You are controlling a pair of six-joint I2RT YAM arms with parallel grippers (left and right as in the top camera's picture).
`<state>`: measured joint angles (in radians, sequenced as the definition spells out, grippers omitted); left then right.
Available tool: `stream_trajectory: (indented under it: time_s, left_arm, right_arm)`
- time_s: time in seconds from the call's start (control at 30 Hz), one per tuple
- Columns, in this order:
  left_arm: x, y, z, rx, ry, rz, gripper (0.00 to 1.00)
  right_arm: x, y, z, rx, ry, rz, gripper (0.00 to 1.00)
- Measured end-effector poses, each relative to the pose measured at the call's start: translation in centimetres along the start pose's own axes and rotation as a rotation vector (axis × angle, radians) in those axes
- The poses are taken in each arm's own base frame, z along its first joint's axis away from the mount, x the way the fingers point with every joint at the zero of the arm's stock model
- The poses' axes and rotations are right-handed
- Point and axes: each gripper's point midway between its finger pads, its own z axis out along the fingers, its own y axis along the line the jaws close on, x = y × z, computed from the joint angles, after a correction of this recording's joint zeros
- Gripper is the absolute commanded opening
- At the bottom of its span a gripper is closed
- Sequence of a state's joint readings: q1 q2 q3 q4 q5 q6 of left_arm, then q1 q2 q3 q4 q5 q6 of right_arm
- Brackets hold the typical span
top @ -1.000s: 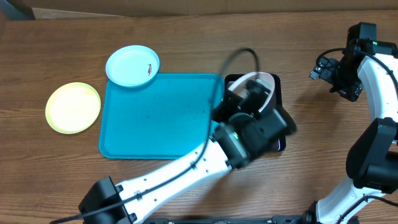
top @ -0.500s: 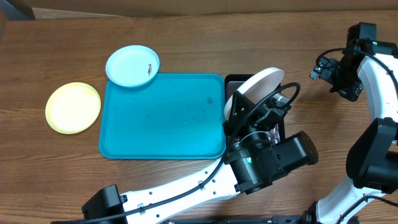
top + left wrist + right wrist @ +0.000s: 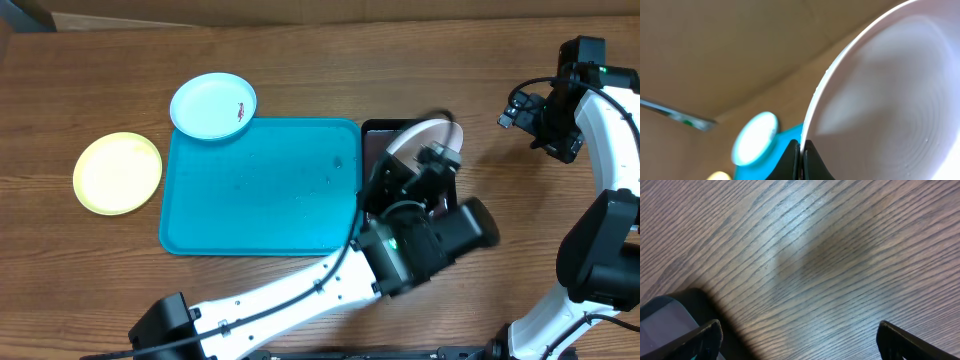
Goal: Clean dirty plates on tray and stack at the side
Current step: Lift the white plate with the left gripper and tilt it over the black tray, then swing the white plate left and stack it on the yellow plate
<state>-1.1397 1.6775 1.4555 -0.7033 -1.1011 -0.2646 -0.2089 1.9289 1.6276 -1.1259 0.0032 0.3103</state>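
**A:** Item 1, the white plate (image 3: 428,131). Where is it?

**B:** Off the counter (image 3: 300,40), up on edge and tilted, over the black tray (image 3: 372,133). The left end effector (image 3: 801,156) is clenched on its rim, 1 finger on each face.

**A:** Item 2, the other arm?

**B:** The right end effector (image 3: 800,344) is released, with its fingers wide apart and nothing between them. It hangs over bare wood, well apart from every plate.

**A:** Items 3 and 4?

**B:** The yellow-green plate (image 3: 117,173) lies flat on the counter, just beyond the short left edge of the turquoise tray (image 3: 260,190). The blue plate (image 3: 213,105), with 1 reddish stain, sits at the tray's far-left corner. Its rim touches or overlaps that corner; I cannot tell which.

**A:** And the relation that matters for the next move?

**B:** In my judgement the stacking spot is by the yellow-green plate. That puts it to the left of the held plate, with the tray's whole long axis between them. The left arm is nearer and already carries the plate, which must be tipped from on edge to flat.
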Motion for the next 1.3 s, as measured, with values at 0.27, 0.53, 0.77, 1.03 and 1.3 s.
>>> stream_trajectory:
  time_s: [0.27, 0.53, 0.77, 1.03, 1.3]
  left_arm:
    - [2.6, 1.6, 4.8, 0.064, 0.161, -0.157, 0.04]
    - [-0.8, 2.5, 3.3, -0.027, 0.029, 0.003, 0.04]
    - [-4.1, 1.9, -1.9, -0.141, -0.127, 0.047, 0.04]
    - [-5.3, 5.3, -1.1, -0.282, -0.133, -0.019, 0.04]
    - [-5.1, 3.0, -1.3, -0.161, -0.136, 0.013, 0.04]
  right_arm:
    - [0.0, 0.0, 0.0, 0.0, 0.0, 0.0, 1.0]
    - [0.0, 0.0, 0.0, 0.0, 0.0, 0.0, 1.0]
    - [0.0, 0.0, 0.0, 0.0, 0.0, 0.0, 1.0]
    - [0.0, 0.0, 0.0, 0.0, 0.0, 0.0, 1.0]
    - [0.0, 0.0, 0.0, 0.0, 0.0, 0.0, 1.0]
